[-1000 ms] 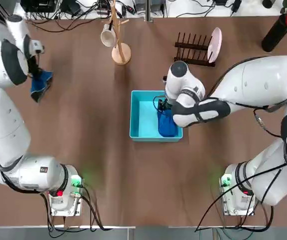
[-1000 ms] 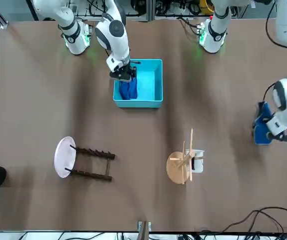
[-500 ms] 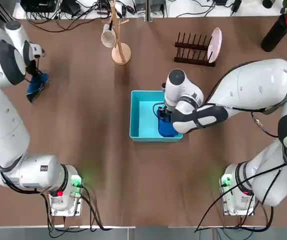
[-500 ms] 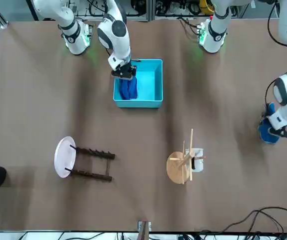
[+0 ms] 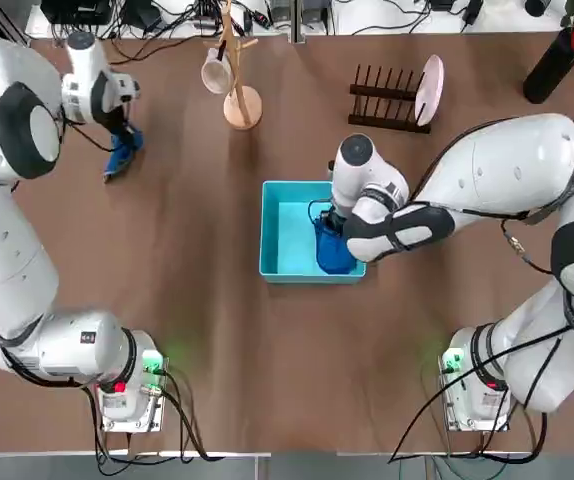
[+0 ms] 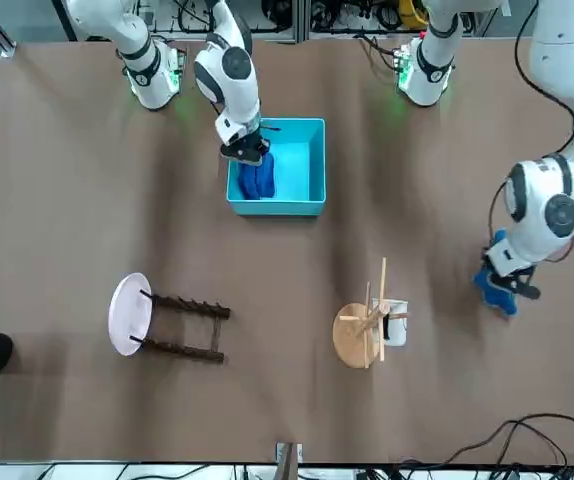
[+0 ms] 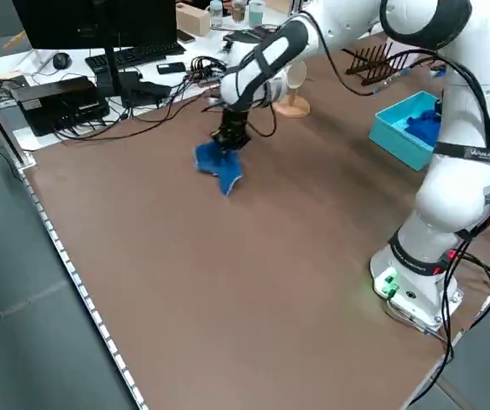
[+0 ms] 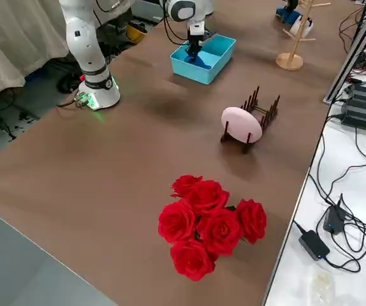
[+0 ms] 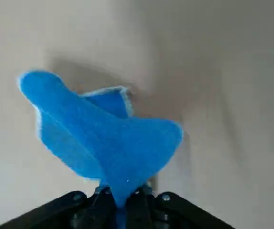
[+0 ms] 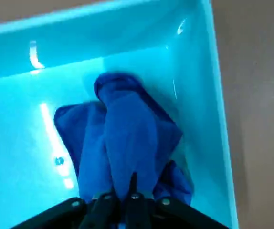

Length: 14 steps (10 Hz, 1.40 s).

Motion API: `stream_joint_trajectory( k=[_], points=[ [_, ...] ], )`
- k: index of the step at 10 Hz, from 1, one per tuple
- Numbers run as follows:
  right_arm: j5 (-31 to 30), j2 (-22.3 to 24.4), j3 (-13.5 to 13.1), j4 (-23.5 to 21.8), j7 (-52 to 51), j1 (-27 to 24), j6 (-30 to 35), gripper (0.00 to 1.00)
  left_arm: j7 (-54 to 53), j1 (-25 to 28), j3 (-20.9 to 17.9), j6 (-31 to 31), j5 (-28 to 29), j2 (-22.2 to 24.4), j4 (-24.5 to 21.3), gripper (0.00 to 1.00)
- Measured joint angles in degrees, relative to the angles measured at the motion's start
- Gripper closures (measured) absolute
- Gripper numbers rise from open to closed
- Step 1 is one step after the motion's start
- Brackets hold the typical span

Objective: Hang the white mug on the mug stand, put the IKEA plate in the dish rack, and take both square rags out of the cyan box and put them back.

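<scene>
My left gripper (image 5: pixel 117 138) hangs above the table's far left part, left of the mug stand (image 5: pixel 242 105), shut on one dark blue square rag (image 9: pixel 108 138) that dangles from it (image 7: pixel 219 164). My right gripper (image 5: pixel 329 225) reaches down into the cyan box (image 5: pixel 279 225) and is shut on the other square rag (image 10: pixel 127 143), which lies bunched against the box's right wall. The white mug (image 5: pixel 215 73) hangs on a peg of the mug stand. Upright at the right end of the dish rack (image 5: pixel 387 100) stands the IKEA plate (image 5: pixel 430 88).
A dark vase (image 5: pixel 552 65) of red roses (image 8: pixel 212 223) stands at the far right corner. Cables and electronics (image 7: pixel 66 94) lie beyond the table's far edge. The arms' bases (image 5: pixel 127 385) sit at the near edge.
My left gripper has carried its rag rightward and farther back, toward the mug stand. The right gripper's fingers have shut on the rag in the box.
</scene>
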<state>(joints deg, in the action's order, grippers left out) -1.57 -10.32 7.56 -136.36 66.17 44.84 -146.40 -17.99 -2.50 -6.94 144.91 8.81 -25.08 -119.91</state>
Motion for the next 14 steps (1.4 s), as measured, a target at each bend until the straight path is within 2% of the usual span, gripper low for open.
stream_joint_trajectory(
  k=[2, 4, 6, 9, 10, 12, 14],
  points=[
    [-0.95, 2.34, -0.27, 1.45, -0.68, -3.2, 3.45, 0.96, 8.73, -0.12, 7.09, 0.0, 0.0, 0.16, -0.95, 0.97],
    [-1.04, 6.09, -0.33, 4.8, -2.39, -5.68, 12.55, 0.96, 17.8, -0.69, 13.79, -0.18, 0.0, 0.27, -1.0, 0.97],
    [-1.08, 9.83, -0.34, 7.8, -4.23, -7.17, 20.82, 0.96, 19.49, -0.9, 14.76, -4.64, 0.0, 0.84, -1.12, 0.97],
    [-1.07, 15.91, -0.65, 11.7, -10.15, -10.8, 32.86, 0.96, 18.81, 0.56, 11.47, -12.21, 0.0, 3.06, -3.51, 0.97],
    [-1.06, 18.18, -2.05, 12.23, -14.33, -12.25, 35.8, 0.96, 18.68, 0.59, 9.37, -12.39, 0.11, 3.19, -5.17, 0.97],
    [-1.04, 22.43, -8.99, 12.83, -24.16, -13.41, 39.96, 0.96, 16.56, 0.68, 3.42, -12.38, 0.65, 3.14, -7.37, 0.97],
    [-1.07, 24.43, -17.5, 12.81, -34.37, -13.89, 40.9, 0.96, 8.42, 0.91, -4.95, -11.94, 2.54, 2.98, -8.0, 0.97]
  ],
)
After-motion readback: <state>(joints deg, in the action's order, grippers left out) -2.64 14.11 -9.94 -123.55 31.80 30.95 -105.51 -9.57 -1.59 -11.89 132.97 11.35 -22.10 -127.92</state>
